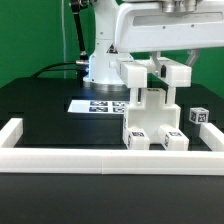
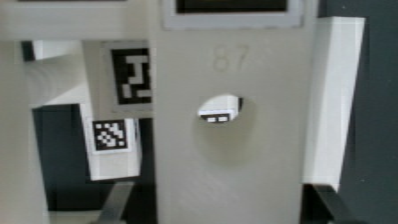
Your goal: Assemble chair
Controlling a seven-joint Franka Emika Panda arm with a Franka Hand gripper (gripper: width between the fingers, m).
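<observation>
Black table (image 1: 40, 115), low white border frame (image 1: 100, 158) along its edges, marker board (image 1: 100, 105) flat near the middle

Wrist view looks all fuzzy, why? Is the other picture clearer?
Wrist view: the white chair piece sits very close, so it and the square tags look soft. Exterior view: sharper and evenly lit, though the white chair parts look washed out.

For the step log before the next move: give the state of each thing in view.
hand: low at the chair's top; open or shut cannot be told.
chair: partly joined, standing upright by the border frame.
marker board: flat on the table.
tagged cube: loose, apart from the chair.
</observation>
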